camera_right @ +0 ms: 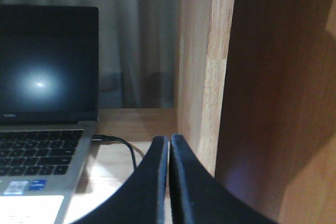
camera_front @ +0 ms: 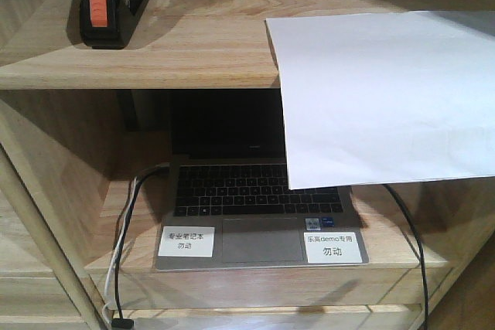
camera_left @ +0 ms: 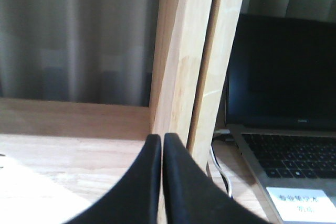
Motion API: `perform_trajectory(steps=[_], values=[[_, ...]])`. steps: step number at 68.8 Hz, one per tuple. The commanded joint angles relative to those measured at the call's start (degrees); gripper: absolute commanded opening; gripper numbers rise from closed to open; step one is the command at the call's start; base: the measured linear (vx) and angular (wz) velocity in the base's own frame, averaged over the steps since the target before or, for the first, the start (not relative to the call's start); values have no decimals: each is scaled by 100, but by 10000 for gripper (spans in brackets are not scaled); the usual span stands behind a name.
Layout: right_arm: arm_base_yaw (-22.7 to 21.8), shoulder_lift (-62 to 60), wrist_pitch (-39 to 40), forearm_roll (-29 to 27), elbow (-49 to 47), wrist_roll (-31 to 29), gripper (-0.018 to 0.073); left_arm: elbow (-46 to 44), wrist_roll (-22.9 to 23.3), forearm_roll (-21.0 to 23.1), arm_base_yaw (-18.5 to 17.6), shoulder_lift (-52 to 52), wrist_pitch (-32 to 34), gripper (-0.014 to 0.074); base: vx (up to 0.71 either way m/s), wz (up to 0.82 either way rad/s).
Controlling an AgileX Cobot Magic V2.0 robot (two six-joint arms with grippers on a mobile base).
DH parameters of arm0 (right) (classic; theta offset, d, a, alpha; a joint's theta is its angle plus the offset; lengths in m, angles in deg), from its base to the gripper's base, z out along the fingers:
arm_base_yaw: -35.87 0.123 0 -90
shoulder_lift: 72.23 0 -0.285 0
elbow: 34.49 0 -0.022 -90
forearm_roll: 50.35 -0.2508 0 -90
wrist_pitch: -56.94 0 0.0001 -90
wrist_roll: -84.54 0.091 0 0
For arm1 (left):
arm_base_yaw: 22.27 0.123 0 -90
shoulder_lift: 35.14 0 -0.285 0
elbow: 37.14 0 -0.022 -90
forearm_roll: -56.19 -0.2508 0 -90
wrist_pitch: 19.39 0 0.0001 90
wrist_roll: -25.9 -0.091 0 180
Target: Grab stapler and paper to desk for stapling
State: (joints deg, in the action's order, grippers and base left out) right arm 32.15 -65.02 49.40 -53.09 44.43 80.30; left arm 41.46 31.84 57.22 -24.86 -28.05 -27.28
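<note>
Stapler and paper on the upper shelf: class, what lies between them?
Only bare shelf wood, seen in the front-facing view: the stapler sits left, the paper overhangs the edge at right.

**Warm, Uneven Light; Soft Wrist Views**

Warm light is falling from above and in front, washing the paper nearly to white, while the shelf is casting a deep shadow over the laptop recess below. The stapler is sitting in dimmer light at the top edge. In the wrist views, the left fingers and right fingers are looming black and out of focus, the curtains are blurring softly, and the screen is reflecting a hazy glow.
</note>
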Motion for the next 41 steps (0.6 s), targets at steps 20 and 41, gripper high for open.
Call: perform_trajectory(steps=[20, 41], values=[[-29, -54, 492, 53, 10, -17, -6, 57, 43, 3, 21, -93, 516, -6, 0, 0], [-29, -54, 1256, 48, 10, -31, -6, 57, 54, 3, 21, -93, 1235, -6, 0, 0]])
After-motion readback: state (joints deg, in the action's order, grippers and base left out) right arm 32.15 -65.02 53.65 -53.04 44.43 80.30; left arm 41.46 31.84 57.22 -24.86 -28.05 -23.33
